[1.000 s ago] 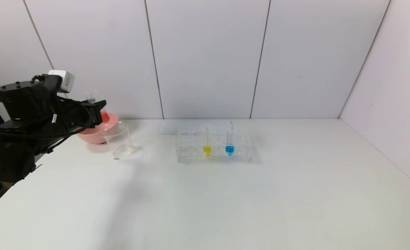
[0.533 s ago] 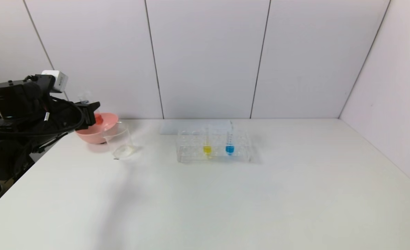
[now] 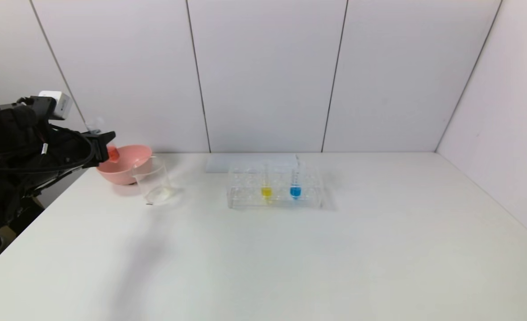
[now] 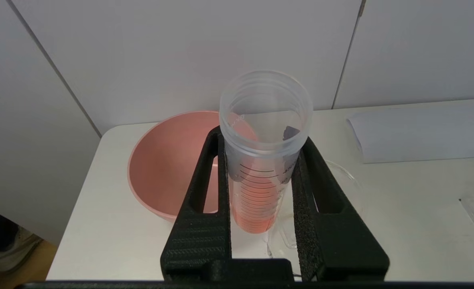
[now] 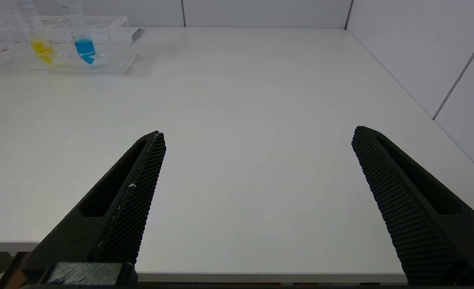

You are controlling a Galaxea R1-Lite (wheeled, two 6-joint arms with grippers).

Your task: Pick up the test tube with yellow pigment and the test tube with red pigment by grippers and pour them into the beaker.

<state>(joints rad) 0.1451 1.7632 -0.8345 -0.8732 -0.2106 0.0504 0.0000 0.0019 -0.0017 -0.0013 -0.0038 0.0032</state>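
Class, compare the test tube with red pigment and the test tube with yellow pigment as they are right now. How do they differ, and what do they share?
Support: the test tube with red pigment is clamped in the left hand above the table; the test tube with yellow pigment stands in the clear rack.
Place: the red one is by the pink bowl; the yellow one stands beside the blue tube.
Shared: both are clear, with liquid at the bottom.

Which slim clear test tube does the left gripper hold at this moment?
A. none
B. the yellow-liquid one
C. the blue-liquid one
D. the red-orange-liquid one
D: the left gripper is shut on the slim clear test tube with red pigment; yellow and blue tubes stand racked.
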